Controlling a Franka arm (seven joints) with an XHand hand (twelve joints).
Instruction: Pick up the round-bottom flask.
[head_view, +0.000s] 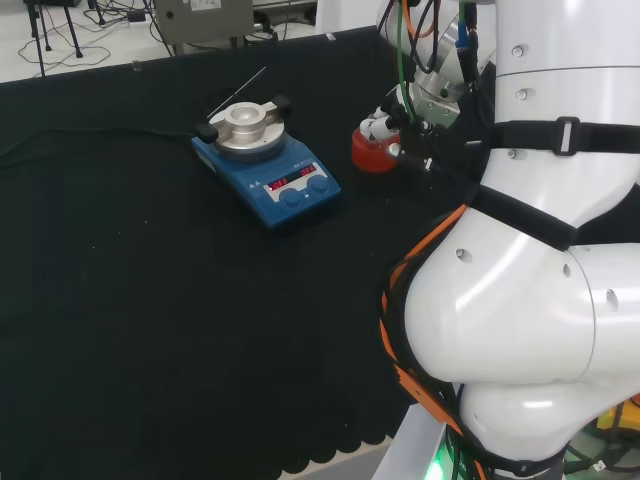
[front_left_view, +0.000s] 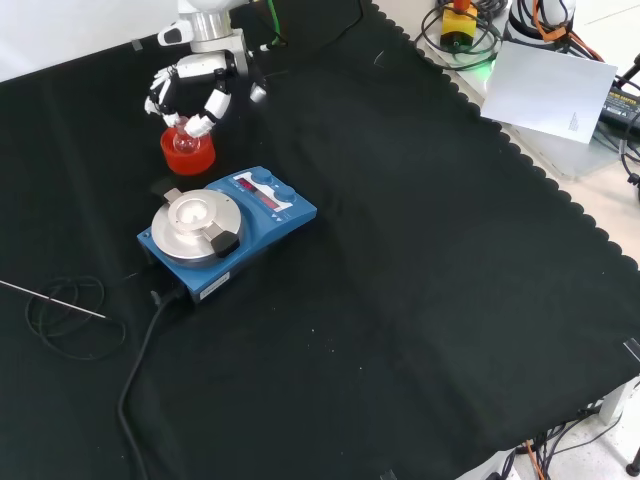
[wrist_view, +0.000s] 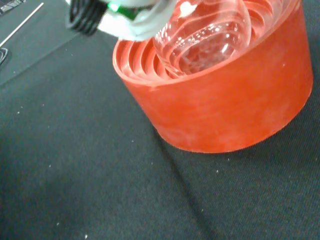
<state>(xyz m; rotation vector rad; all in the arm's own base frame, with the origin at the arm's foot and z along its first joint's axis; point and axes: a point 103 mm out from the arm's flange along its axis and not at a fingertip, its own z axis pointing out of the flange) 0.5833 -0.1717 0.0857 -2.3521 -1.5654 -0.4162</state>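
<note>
One hand, fingers curled round round-bottom flask seated in red ribbed stand on bench. Flask axis about upright; neck hidden by fingers. Wrist view: clear bulb in stand's ribs. Front view: blue stirrer plate just beside stand.

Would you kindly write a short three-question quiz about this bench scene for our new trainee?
1. True or false: the round-bottom flask sits in the red ribbed stand.
2. In the front view, the blue stirrer plate lies (a) nearer the camera than the stand, (b) farther off.
3. What is the hand doing?

Key: 1 true; 2 a; 3 its fingers curl around the flask above the stand.
</note>
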